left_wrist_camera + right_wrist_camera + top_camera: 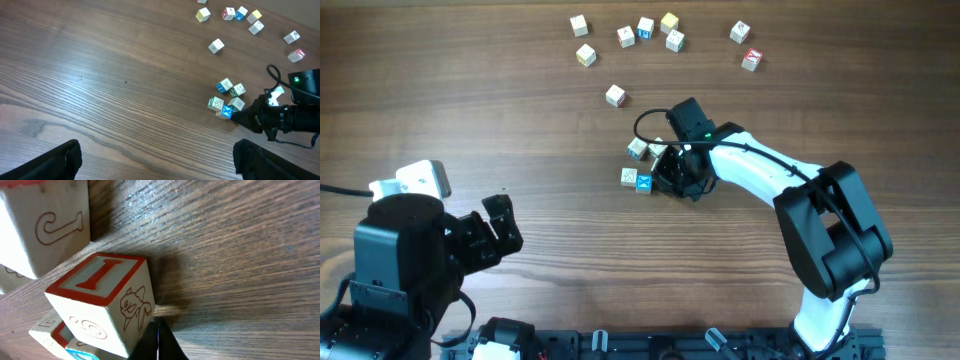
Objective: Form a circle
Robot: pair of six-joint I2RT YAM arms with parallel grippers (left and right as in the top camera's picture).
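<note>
A part-formed ring of small pale wooden letter cubes [636, 179] lay central on the brown wooden surface [470, 100], with loose cubes [645, 28] ungathered at twelve o'clock. The right claw [667, 172], pinched together, touched the ring's three-o'clock side. The left claw [492, 228] gaped apart, empty.

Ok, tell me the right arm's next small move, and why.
Probably a short nudge of the I cube inward. The shut right pincer sits at that cube's side, and the cube lies skewed to the J cube, so the circle looks uneven there.

Seemingly a robotics lab bench: a wood-grain table [470, 110] carrying two mounted robot arms [760, 165].
</note>
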